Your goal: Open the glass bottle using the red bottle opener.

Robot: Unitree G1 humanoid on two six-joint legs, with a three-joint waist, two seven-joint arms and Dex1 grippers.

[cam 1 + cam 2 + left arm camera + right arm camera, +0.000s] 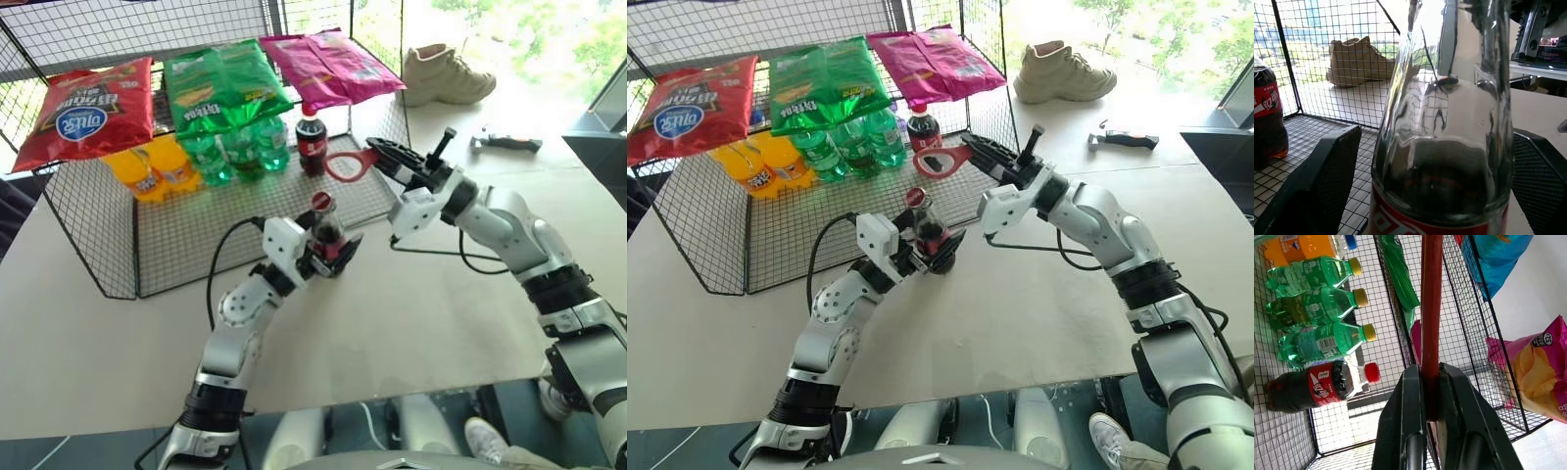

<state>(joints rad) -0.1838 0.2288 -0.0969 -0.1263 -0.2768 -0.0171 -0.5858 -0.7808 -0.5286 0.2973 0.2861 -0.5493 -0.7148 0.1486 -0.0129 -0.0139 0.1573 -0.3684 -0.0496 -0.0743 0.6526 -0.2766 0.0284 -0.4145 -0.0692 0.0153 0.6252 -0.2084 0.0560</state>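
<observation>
**A:** Start with the head views. What do you see?

**B:** Just left of centre you have the bottle [326, 227]: slim clear glass, dark liquid low down, a red label band, a long neck and a red cap on top. It stands upright on the table [411, 313], right at the front edge of the wire rack [167, 245]. The left gripper [331, 253] sits around its base, a finger on each side. Above and right of the bottle, the right gripper [377, 155] holds the opener [345, 164] by its handle, the red ring head pointing to the left of the frame and well clear of the cap.

**A:** And the left wrist view?

**B:** The bottle [1444, 122] stands in the middle, glass clear above and dark below, the red label at the lower edge. You see one black finger [1317, 186] at lower left and the other at lower right, with the bottle held between them, so the jaws stand wide and grip it. A plastic cola bottle [1268, 122] is at the left edge, a shoe [1359, 61] behind the mesh.

**A:** Right wrist view?

**B:** The opener [1430, 323] runs up the centre edge-on as a narrow red bar, and the fingers [1405, 421] are clamped tight on its lower end.
</observation>
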